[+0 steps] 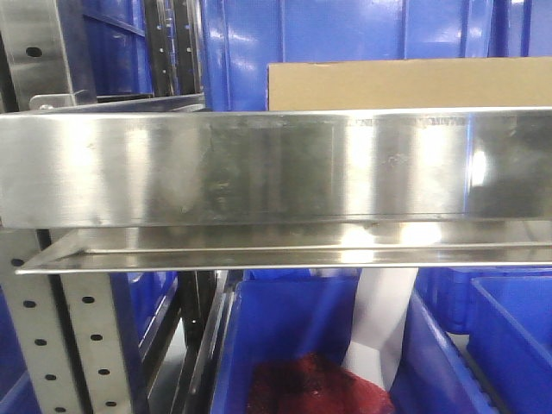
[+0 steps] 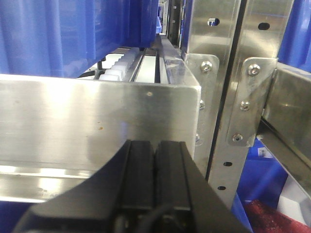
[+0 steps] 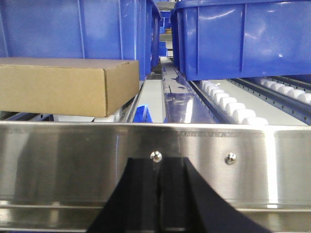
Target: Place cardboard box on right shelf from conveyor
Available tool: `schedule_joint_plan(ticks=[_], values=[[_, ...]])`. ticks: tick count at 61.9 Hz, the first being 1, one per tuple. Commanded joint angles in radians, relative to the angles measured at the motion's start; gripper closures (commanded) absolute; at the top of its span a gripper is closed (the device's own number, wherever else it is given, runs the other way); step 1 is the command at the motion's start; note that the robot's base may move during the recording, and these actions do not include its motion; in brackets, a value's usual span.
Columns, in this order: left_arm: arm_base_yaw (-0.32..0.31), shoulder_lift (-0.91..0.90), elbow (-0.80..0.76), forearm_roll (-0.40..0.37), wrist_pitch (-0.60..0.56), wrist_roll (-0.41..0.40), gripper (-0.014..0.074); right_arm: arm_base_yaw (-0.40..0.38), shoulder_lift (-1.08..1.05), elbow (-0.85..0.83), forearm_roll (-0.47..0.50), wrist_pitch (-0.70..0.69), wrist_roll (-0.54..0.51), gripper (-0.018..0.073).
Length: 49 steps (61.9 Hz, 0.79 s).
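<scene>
Blue plastic bins [image 1: 345,26] fill the racking behind a polished steel shelf [image 1: 259,168], whose tall front lip spans the front view. Behind that lip stands the cardboard box [image 1: 405,84]; the right wrist view shows it resting on the shelf's rails, left of centre, beside a roller track [image 3: 228,102]. The box is plain tan, unprinted, with crisp edges and no visible damage. Roller conveyors are in view.

The left claw [image 2: 154,160] has its fingers pressed together, empty, just before a lip on the neighbouring bay. The right claw [image 3: 160,179] looks closed and holds nothing.

Judgement: placement appears complete and release done. The remaining move would be to draw both arms back clear of the lip without striking it.
</scene>
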Motion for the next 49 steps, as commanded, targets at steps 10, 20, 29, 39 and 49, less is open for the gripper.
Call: schedule_joint_plan(ticks=[10, 20, 29, 39, 49], values=[[0.002, -0.014, 0.009, -0.006, -0.089, 0.0, 0.0713, -0.005, -0.02, -0.004, 0.007, -0.112, 0.007, 0.0491], [0.002, -0.014, 0.009, -0.006, -0.089, 0.0, 0.0713, -0.005, -0.02, -0.004, 0.007, -0.112, 0.007, 0.0491], [0.002, -0.014, 0.009, -0.006, -0.089, 0.0, 0.0712, -0.005, -0.02, -0.004, 0.007, -0.112, 0.007, 0.0491], [0.002, -0.014, 0.009, -0.006, -0.089, 0.0, 0.0713, -0.005, -0.02, -0.004, 0.007, -0.112, 0.007, 0.0491], [0.002, -0.014, 0.009, -0.006, -0.089, 0.0, 0.0713, -0.005, -0.02, -0.004, 0.007, -0.112, 0.007, 0.0491]])
